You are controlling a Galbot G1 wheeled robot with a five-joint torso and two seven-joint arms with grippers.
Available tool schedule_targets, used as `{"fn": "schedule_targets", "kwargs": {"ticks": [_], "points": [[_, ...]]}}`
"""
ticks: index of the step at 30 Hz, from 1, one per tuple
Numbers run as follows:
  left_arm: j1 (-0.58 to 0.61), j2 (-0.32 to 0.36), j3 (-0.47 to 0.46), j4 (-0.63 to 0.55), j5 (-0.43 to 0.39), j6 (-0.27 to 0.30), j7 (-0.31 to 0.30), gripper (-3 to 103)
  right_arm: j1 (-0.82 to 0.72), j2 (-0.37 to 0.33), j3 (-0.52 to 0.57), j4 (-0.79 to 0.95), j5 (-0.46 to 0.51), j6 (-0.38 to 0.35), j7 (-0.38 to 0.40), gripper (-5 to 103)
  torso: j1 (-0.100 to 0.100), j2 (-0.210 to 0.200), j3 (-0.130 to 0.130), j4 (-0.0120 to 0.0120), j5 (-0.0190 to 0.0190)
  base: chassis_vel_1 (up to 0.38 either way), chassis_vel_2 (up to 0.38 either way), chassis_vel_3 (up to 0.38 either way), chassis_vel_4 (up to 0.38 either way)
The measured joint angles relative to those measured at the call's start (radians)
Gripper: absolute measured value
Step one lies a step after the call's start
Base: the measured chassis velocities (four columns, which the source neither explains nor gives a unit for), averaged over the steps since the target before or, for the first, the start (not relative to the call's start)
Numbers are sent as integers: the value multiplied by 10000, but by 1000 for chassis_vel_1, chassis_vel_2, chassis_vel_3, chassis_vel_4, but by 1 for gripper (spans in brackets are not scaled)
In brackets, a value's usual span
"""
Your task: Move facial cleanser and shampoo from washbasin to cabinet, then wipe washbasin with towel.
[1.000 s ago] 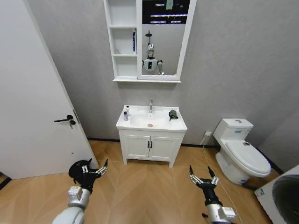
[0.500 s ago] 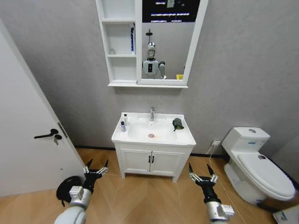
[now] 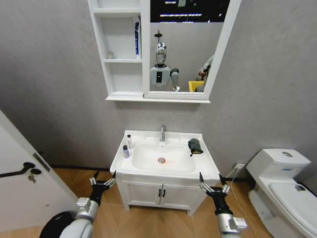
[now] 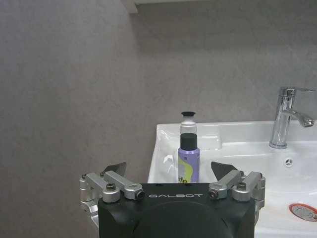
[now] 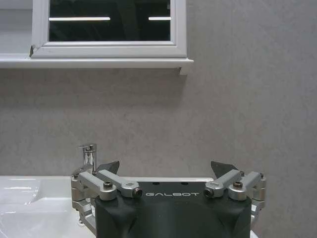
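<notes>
The washbasin [image 3: 148,163] is a white rectangular sink with an oval bowl, a chrome tap [image 3: 162,133] at the back and a round drain [image 3: 161,160]. On its left rim stand two small bottles: a purple one with a black cap [image 3: 126,151] and, just behind it, a clear one with a dark top [image 3: 129,141]. On the right rim lies one towel [image 3: 195,146], a dark bunched cloth. Above, the cabinet [image 3: 119,52] hangs on the wall, white, with open shelves beside a mirror [image 3: 185,47]; a blue-and-white tube [image 3: 136,43] stands upright in one shelf.

The left end effector [image 3: 102,180] hangs low in front of the basin's left corner, fingers spread wide and holding nothing; in its wrist view the two bottles [image 4: 188,163] stand straight ahead between its fingers, well apart from them. The right end effector [image 3: 214,186] sits before the right corner, likewise spread and empty, below and in front of the towel.
</notes>
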Motion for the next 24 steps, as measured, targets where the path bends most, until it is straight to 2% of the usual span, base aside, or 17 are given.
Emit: {"fn": "schedule_targets", "kwargs": {"ticks": [6, 13, 15, 24], "points": [[-244, -23, 375, 512, 17, -14, 24, 97, -7, 36, -10, 24, -313, -49, 145, 100, -1, 0, -1, -6, 2, -119, 134, 6, -44], [-876, 178, 785, 1341, -216, 52, 111, 97, -18, -27, 27, -89, -497, -95, 318, 100, -26, 9, -6, -1, 2, 69, -34, -57, 24], [-1295, 181, 1020, 1823, -464, 124, 95, 97, -20, -30, 28, -152, -521, -70, 318, 100, -26, 10, -6, -3, 0, 37, -15, -22, 25], [-2980, 181, 1470, 3150, -540, 136, 46, 97, -11, -145, 140, -297, -551, -63, 321, 100, -8, 4, -3, -5, 3, 0, 0, 0, 0]]}}
